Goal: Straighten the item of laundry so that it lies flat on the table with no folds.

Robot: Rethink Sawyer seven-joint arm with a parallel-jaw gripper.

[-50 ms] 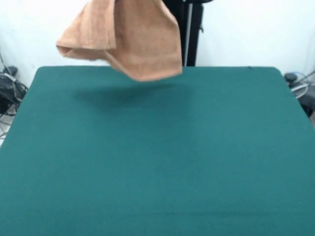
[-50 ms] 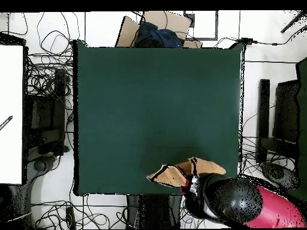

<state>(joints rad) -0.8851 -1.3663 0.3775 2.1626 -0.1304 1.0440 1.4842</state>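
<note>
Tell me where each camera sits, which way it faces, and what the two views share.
Front view: across the table, tilted down, facing the hanging towel; only a dark pedestal shows.
Overhead view: above, looking straight down; red and black arm at the bottom edge, over the towel.
Shared: green table and lifted, folded towel.

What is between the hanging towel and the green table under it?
Nothing. In the front view the towel hangs above the table, with only its shadow on the bare cloth.
</note>
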